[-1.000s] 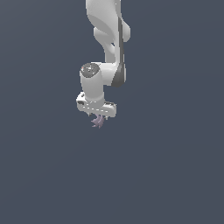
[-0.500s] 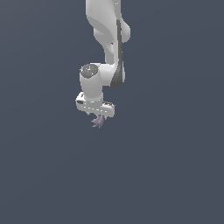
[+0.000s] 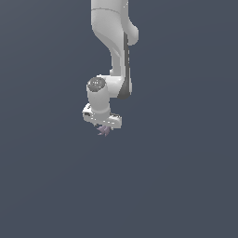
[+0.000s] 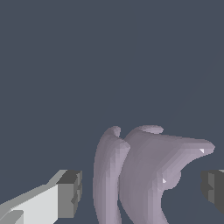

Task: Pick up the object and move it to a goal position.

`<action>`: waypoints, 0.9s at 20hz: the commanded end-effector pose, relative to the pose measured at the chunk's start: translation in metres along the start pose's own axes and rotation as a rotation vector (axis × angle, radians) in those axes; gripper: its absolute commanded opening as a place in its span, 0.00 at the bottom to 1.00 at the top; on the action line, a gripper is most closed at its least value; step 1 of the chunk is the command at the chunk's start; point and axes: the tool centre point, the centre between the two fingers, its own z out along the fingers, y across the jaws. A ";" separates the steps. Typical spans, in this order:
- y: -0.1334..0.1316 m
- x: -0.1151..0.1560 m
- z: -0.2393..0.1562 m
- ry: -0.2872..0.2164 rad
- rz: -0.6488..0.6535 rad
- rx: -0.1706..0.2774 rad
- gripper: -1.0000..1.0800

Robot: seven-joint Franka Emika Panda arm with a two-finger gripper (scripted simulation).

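The object [image 4: 144, 175] sits between the tool's [image 4: 142, 190] spread fingers (untouched).

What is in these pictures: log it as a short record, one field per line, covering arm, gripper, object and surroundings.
arm: white, reaching down from the top of the exterior view
gripper: open; one finger pad stands clear of the lump
object: small mauve spiky lump, between the fingers
contact: cannot tell
surroundings: plain dark grey background
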 end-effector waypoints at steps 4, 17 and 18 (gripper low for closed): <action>0.000 0.001 0.009 0.001 0.000 0.000 0.96; 0.000 0.001 0.007 0.002 0.000 0.001 0.00; 0.000 0.001 0.006 0.002 0.000 0.001 0.00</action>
